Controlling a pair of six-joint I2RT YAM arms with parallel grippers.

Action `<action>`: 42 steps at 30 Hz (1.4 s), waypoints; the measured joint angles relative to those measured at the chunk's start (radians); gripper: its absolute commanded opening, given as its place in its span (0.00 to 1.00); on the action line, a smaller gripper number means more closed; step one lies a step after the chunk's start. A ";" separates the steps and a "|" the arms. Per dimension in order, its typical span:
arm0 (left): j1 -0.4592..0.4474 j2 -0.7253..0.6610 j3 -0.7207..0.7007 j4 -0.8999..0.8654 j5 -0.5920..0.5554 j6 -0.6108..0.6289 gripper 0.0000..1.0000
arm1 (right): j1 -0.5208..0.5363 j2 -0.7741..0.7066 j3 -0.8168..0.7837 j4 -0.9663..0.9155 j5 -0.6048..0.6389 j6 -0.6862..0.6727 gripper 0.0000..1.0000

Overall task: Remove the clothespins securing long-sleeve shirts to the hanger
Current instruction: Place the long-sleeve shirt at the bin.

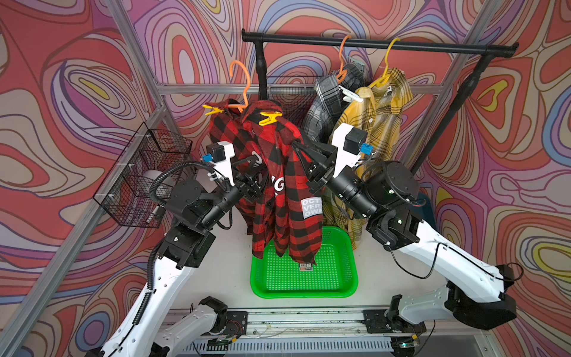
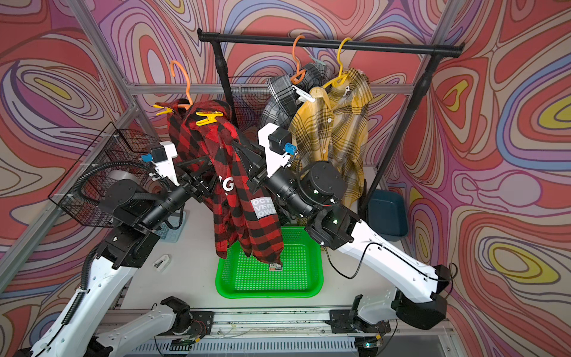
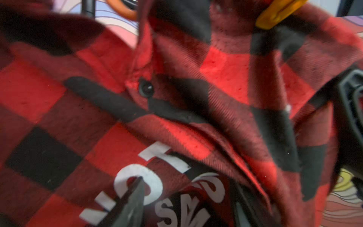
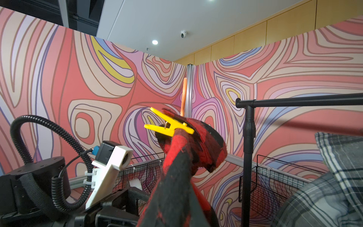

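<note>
Closest to the lens, low in the left wrist view: left fingers (image 3: 131, 202), spread wide and blurred, lying against the printed front of the red-and-black shirt (image 3: 225, 64) and gripping nothing. Seems poised so to rise toward the yellow clothespin (image 3: 275, 13) clamped at the upper right of that frame. Mid-frame in both top views, pinches a fold below the shirt's shoulder with the right fingers (image 1: 309, 150), pressed together on the cloth. Appears to bear shirt and orange hanger (image 1: 247, 88) that way, clear of the black rail (image 1: 370, 43) and above the green basket (image 1: 304, 295), probably so as to catch freed pins. Shows a second yellow clothespin (image 1: 213, 109) on the other red shoulder, left of the hook. Upper right of the frame: grey plaid shirt (image 1: 321, 105) and yellow plaid shirt (image 1: 377, 123) hung on the rail, with a white clothespin (image 1: 350, 94) on the grey one's shoulder. No pin off the red shirt yet, by the look of it.
</note>
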 measured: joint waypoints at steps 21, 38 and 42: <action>0.291 -0.021 -0.333 -0.116 -0.195 -0.159 0.93 | -0.087 -0.005 0.024 -0.157 0.054 -0.001 0.00; 0.328 0.328 -0.305 0.014 -0.074 -0.190 0.96 | -0.125 0.009 0.042 -0.227 -0.023 0.049 0.00; 0.329 0.380 -0.260 0.044 -0.077 -0.184 0.94 | -0.125 0.009 0.044 -0.232 -0.051 0.066 0.00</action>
